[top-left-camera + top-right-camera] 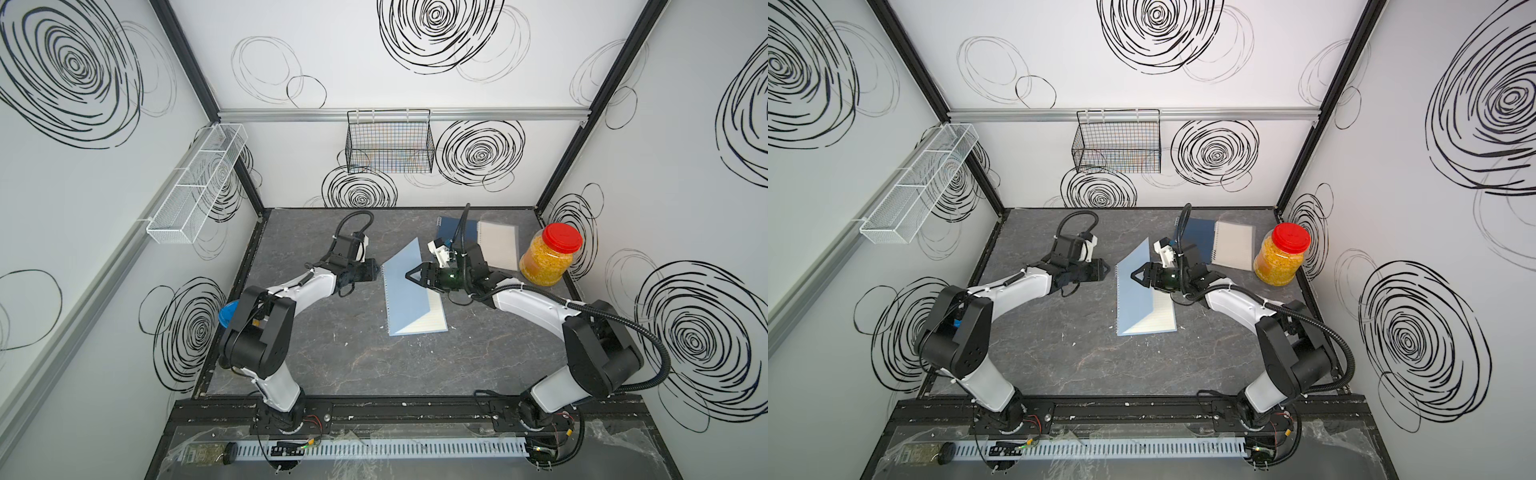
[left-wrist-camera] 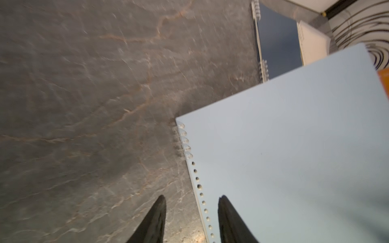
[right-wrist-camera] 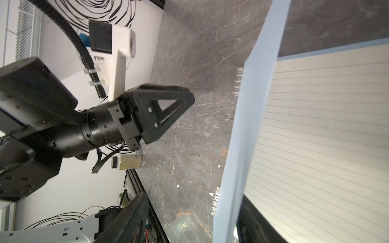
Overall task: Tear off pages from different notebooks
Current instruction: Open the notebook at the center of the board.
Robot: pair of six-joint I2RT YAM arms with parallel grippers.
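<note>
Three notebooks lay on the table (image 1: 332, 365): the blue notebook (image 1: 405, 291) at centre, its cover (image 1: 409, 259) tilted up over a lined page (image 1: 432, 319), the navy one (image 1: 453, 228) and frosted one (image 1: 498, 245) flat at 1 o'clock. The right gripper (image 1: 411, 277) straddled the cover's free edge, jaws spread, not pinching. The left gripper (image 2: 192, 202) hovered released by the spiral (image 2: 185, 143), at 9 o'clock. Opening the cover seemed the step in hand; next, probably, pin the spiral and pinch the page.

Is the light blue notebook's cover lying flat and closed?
No, the light blue notebook's cover stands lifted at an angle, exposing the lined page beneath.
</note>
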